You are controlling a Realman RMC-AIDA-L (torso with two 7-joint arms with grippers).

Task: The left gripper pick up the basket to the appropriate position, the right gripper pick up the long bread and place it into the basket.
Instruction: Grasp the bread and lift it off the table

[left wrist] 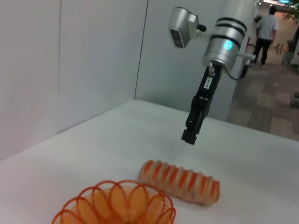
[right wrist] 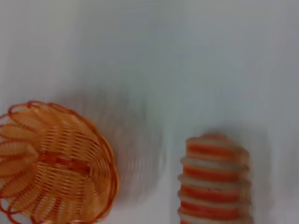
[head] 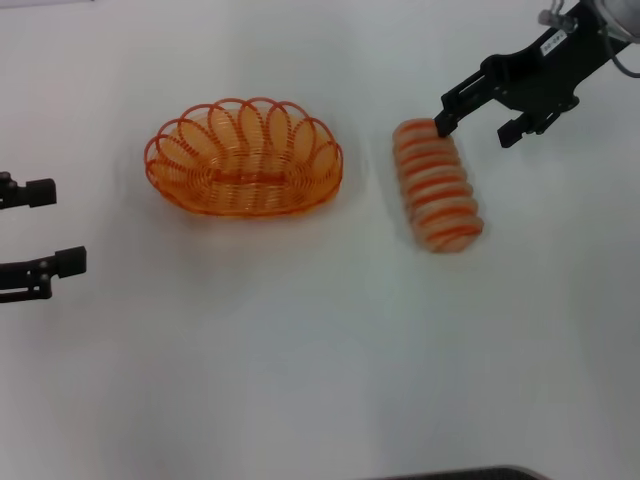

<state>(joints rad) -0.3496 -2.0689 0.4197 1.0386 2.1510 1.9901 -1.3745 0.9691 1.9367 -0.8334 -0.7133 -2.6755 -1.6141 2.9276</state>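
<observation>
Right pincer (head: 478,125) hangs over the far end of the long bread (head: 437,187), fingers spread wide, gripping nothing. In the head view one fingertip overlaps the loaf's far end, but the left wrist view shows the pincer (left wrist: 189,136) clearly above the bread (left wrist: 180,181), not touching. Bread lies flat on the white surface (head: 300,340), to the right of the basket (head: 244,157), apart from it. Basket sits upright, empty. Left pincer (head: 48,226) at the left edge, wide open, holding nothing, well apart from the basket.
</observation>
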